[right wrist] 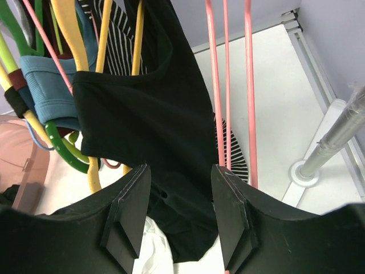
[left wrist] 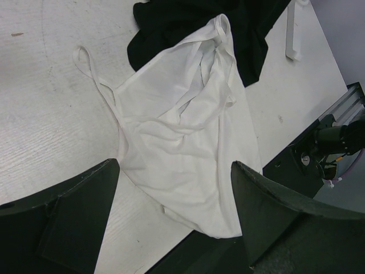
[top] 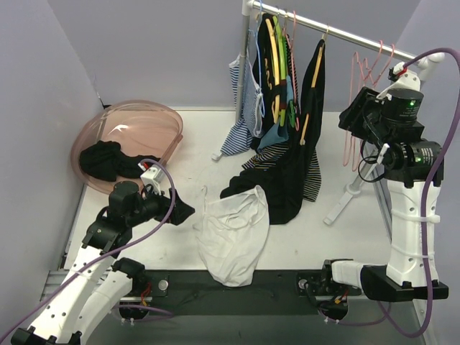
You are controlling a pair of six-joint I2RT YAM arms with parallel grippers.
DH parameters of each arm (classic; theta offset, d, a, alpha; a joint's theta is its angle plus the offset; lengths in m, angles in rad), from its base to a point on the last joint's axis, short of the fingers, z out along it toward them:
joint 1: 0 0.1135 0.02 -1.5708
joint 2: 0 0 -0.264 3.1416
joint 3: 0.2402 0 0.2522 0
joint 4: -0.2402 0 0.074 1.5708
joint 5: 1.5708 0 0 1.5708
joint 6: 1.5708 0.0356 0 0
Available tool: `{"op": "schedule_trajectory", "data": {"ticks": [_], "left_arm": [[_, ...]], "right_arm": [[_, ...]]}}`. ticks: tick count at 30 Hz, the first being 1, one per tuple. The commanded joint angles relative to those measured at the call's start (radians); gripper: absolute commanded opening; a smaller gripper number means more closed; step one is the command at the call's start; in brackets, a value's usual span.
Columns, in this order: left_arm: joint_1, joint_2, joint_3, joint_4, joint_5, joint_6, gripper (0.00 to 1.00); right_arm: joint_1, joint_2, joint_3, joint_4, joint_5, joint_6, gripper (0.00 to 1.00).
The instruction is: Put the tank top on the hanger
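Spotted tank top (top: 231, 233) crumpled on table (top: 180, 144) by the front edge under left gripper (left wrist: 174, 168) spread wide, right gripper (right wrist: 179, 171) half-open on nothing beside hanger (right wrist: 217, 85), so could've easily grabbed black garment (right wrist: 148, 114) hung just beside.

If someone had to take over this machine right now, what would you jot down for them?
Left gripper: open, poised over the tank top, holding nothing.
Right gripper: open, up by the pink hangers on the rail, none gripped.
Tank top: crumpled on the table, against the black garment.
Done: nothing. Left: take a hanger, dress it with the top.
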Motion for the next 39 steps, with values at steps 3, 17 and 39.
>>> {"op": "schedule_trajectory", "data": {"ticks": [3, 17, 39], "left_arm": [[0.007, -0.008, 0.014, 0.008, 0.019, 0.011, 0.90], [0.007, -0.002, 0.036, -0.009, 0.022, 0.008, 0.90], [0.009, -0.011, 0.114, -0.065, 0.014, -0.012, 0.90]], "right_arm": [[-0.005, 0.037, 0.019, 0.009, 0.058, -0.042, 0.46], [-0.004, 0.095, -0.003, 0.026, 0.113, -0.097, 0.44], [0.076, 0.029, 0.040, 0.086, 0.090, -0.179, 0.00]]}}
